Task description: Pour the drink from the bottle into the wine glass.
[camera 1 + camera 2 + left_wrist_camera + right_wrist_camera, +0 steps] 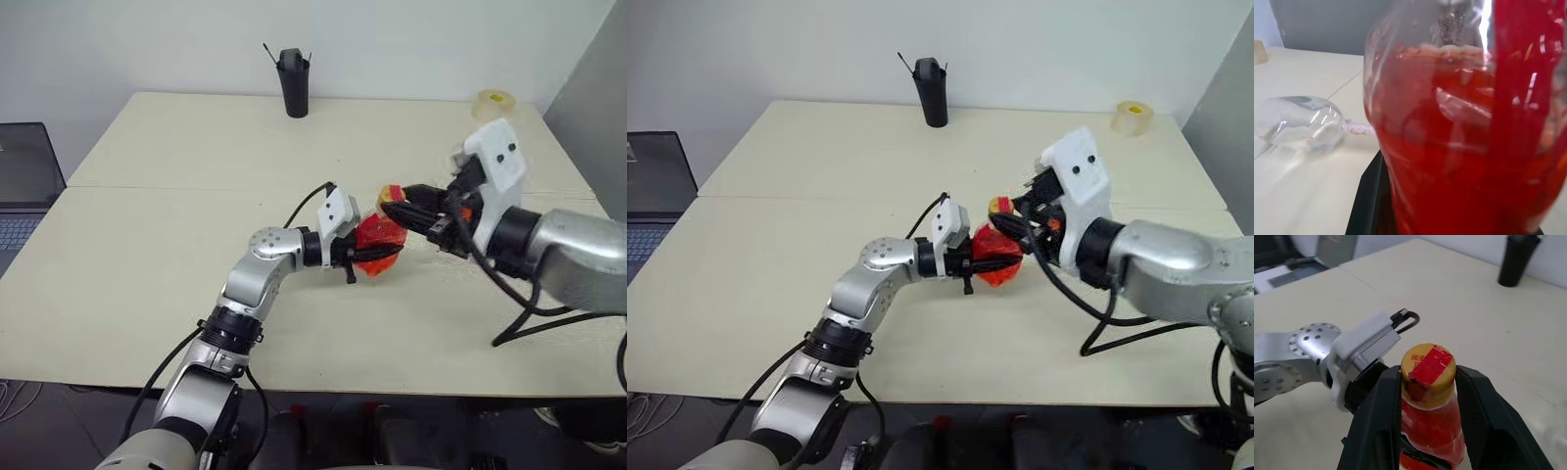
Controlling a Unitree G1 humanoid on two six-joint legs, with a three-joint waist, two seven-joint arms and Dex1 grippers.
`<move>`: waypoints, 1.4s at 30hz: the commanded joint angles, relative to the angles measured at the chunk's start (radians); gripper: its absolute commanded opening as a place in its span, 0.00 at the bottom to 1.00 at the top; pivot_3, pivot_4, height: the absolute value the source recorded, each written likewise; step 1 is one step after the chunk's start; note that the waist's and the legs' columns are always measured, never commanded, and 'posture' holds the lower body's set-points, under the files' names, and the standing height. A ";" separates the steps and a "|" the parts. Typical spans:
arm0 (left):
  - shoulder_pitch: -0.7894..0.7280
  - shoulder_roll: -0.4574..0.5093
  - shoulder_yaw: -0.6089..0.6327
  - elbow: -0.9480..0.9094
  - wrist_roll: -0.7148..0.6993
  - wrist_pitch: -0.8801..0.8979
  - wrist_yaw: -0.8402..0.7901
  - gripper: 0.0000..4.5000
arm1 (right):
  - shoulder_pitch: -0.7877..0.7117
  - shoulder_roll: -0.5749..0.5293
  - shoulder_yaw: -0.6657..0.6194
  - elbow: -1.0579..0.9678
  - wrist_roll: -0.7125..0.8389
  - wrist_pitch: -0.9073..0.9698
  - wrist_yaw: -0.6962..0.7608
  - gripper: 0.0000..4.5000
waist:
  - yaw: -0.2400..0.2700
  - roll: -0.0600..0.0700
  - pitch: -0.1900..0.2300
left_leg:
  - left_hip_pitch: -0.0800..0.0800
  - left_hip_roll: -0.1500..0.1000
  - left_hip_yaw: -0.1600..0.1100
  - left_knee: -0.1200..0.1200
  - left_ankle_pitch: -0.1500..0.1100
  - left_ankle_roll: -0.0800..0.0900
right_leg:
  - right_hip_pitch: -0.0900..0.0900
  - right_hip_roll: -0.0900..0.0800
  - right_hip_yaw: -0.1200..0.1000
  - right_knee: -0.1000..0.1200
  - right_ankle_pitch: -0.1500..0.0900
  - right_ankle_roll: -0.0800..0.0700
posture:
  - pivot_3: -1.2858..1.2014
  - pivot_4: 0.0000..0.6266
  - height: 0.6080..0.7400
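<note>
1. Left gripper (364,257) clamps the bottle (380,243) by its body, above mid-table.
2. Right gripper (1428,377) pinches the yellow cap (1428,368); twist it squarely, keeping the bottle upright.
3. Wine glass (1300,122) lies toppled nearby; it needs righting before pouring.

Capped bottle (1428,396) upright; glass (1300,122) prob. toppled

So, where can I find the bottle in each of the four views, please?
Left eye view: the bottle is near the centre, held by the left end effector.
Right eye view: near the centre, between both arms.
Left wrist view: very close, wine glass behind it.
Right wrist view: its yellow cap sits between the right end effector fingers.
Shared landmark: the black cup.
</note>
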 commanded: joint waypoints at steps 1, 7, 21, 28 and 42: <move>-0.023 -0.009 0.003 -0.005 -0.015 -0.014 -0.014 0.21 | -0.008 -0.054 0.022 0.156 -0.214 -0.168 0.643 0.28 | 0.000 0.000 0.000 | 0.000 0.000 0.001 0.000 0.000 0.000 | 0.000 0.000 0.000 0.000 0.000 0.000 | 0.52 0.24 1.00; -0.014 -0.006 0.002 -0.033 -0.017 -0.002 -0.012 0.21 | -0.149 -0.029 0.258 0.519 -0.680 -0.442 1.135 0.28 | -0.007 0.002 0.001 | 0.003 0.000 0.002 0.000 0.000 0.000 | 0.000 0.001 0.002 0.001 0.000 0.000 | 0.52 0.24 1.00; -0.015 -0.007 -0.010 -0.026 -0.019 -0.008 -0.015 0.21 | -0.158 0.061 -0.052 0.378 -0.473 -0.122 1.047 0.66 | 0.008 0.002 0.001 | 0.001 0.000 0.000 0.001 0.001 -0.001 | 0.000 -0.003 0.001 0.001 0.000 0.000 | 0.52 0.24 1.00; -0.025 -0.012 -0.015 0.002 -0.014 -0.027 -0.038 0.21 | -0.060 0.066 -0.257 0.129 -0.350 0.038 0.717 1.00 | 0.011 0.002 0.001 | 0.001 0.000 0.000 0.001 0.000 0.000 | 0.000 -0.003 0.001 0.002 0.000 0.001 | 0.52 0.24 1.00; -0.031 -0.027 -0.014 0.023 -0.012 -0.044 -0.047 0.21 | 0.033 0.361 -0.180 -0.184 -0.255 0.200 -0.074 1.00 | 0.000 0.002 0.001 | 0.000 0.000 0.000 0.001 0.001 -0.001 | -0.001 -0.002 0.002 0.005 0.000 0.001 | 0.52 0.24 1.00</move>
